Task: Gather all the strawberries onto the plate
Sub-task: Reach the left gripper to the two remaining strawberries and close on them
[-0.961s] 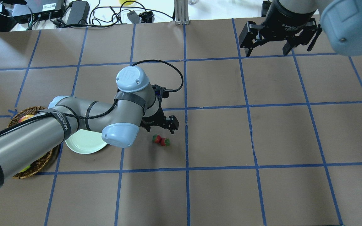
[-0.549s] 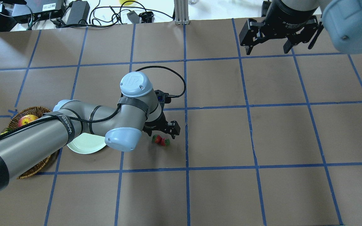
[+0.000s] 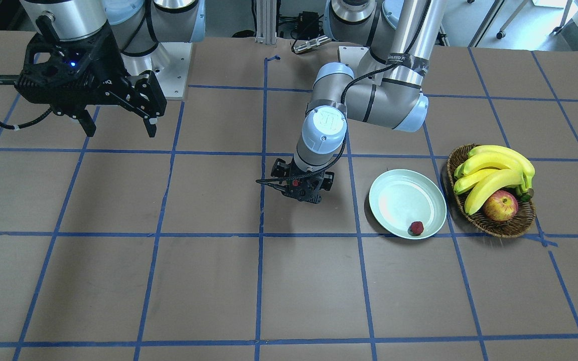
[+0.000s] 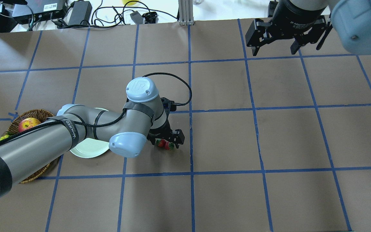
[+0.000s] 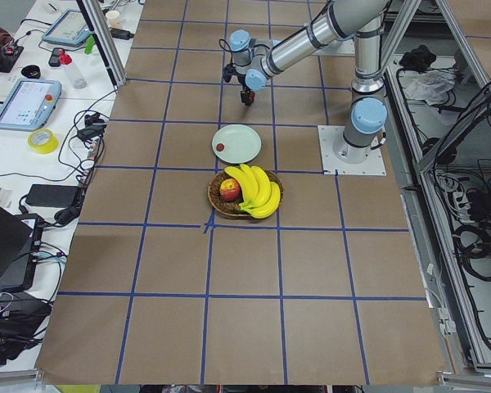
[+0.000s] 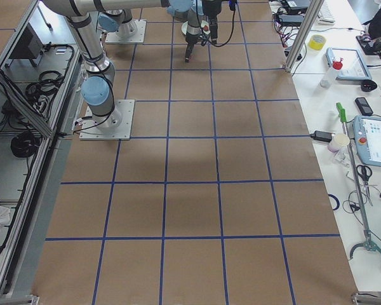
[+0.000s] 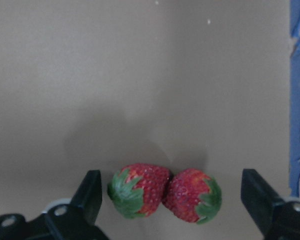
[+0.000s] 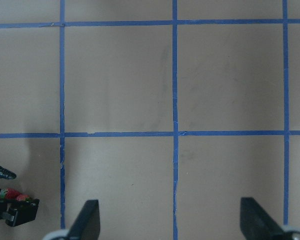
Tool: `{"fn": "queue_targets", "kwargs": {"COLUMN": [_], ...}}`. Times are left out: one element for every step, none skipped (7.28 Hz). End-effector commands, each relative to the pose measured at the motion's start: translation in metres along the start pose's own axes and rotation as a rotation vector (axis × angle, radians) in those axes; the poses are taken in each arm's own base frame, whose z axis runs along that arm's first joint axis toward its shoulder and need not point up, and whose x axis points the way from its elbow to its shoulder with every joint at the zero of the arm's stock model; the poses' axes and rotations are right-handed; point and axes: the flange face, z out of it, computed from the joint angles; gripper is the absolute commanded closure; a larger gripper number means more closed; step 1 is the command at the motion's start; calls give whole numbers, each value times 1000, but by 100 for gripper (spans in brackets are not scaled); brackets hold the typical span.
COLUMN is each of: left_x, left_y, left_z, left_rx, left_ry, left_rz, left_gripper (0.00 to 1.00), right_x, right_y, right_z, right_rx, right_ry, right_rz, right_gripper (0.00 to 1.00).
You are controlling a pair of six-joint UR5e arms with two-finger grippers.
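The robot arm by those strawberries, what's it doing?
The left gripper is open and low, one finger on each side of two small red strawberries with green caps, which lie touching on the brown paper table. A third red strawberry sits in the round pale mint plate beside the brown wicker basket of fruit. The right gripper hovers open, holding nothing.

The overhead camera looks down from behind the robot, and the front camera faces it. Side cameras sit far off at either end of the table. The left wrist camera hangs close over two strawberries, which seemingly also show in the right wrist view's corner.
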Motion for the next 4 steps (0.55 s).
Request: {"fn": "queue_targets", "kwargs": {"left_x": [0, 0, 0, 1], "left_y": [-1, -2, -3, -8], "left_z": [0, 0, -1, -8], "left_rx": [-8, -8, -3, 13], "left_ry": [2, 2, 0, 0], "left_rz": [-9, -8, -4, -1], "left_gripper": [82, 100, 100, 100], "right_x": [0, 0, -1, -1], "right_y": [0, 0, 0, 1], "right_z": [0, 0, 1, 2], "right_rx": [-1, -1, -1, -2], "right_ry": [0, 0, 0, 0], "right_rz": [-1, -1, -1, -3], "right_gripper": [0, 0, 0, 0]}}
